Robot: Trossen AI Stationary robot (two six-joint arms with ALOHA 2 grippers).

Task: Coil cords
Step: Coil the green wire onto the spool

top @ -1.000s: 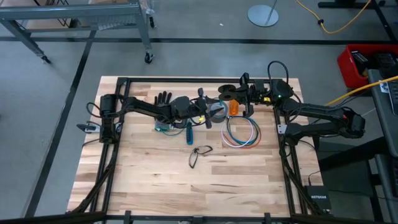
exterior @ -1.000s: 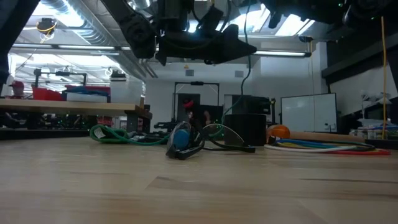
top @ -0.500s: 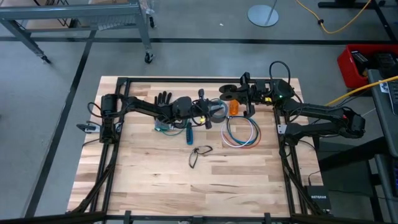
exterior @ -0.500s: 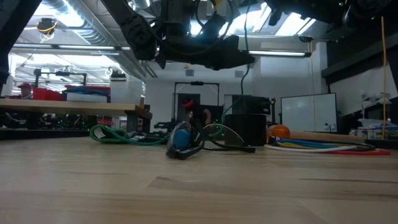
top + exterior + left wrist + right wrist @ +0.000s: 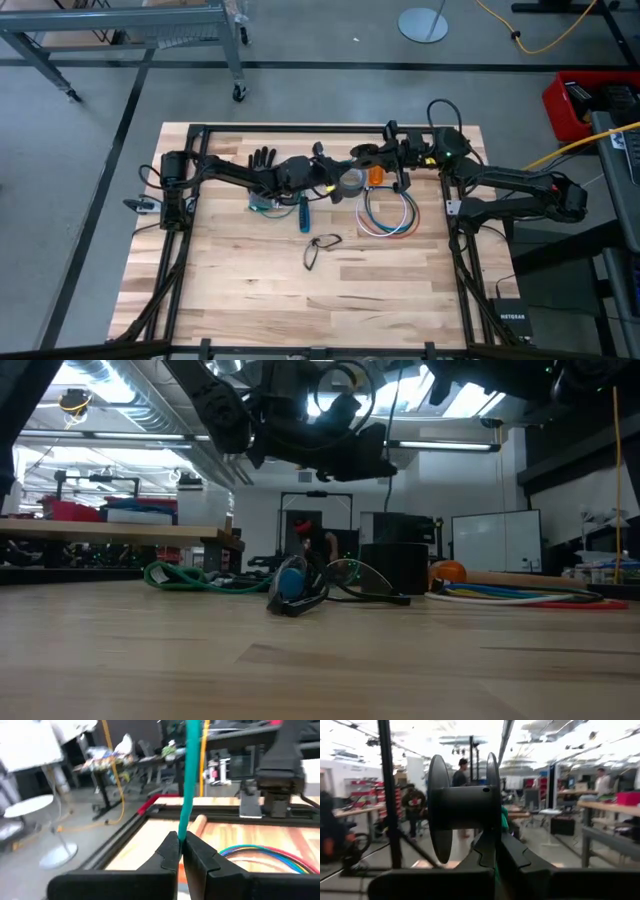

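Cords (image 5: pixel 388 213) are lying in one loose ring of white, blue and red strands on the table (image 5: pixel 240 300), just in front of the two grippers and touched by neither. From the left wrist view, the left gripper (image 5: pixel 181 851) is pinching one green cord (image 5: pixel 190 775) between its closed fingers, the cord running up and away from it, with the coloured ring (image 5: pixel 265 856) showing on the wood beyond. The right gripper (image 5: pixel 496 851) is holding its fingers pressed together on a green strand below one dark spool (image 5: pixel 464 808); both grippers are meeting over the far middle of the table, beside one grey tape roll (image 5: pixel 351 179) and one orange object (image 5: pixel 376 174). Nearer the front, one pair of glasses (image 5: pixel 320 247) is lying alone, and one blue-handled tool (image 5: pixel 305 212) is resting beside the left arm. Three people are standing in the room behind the spool.
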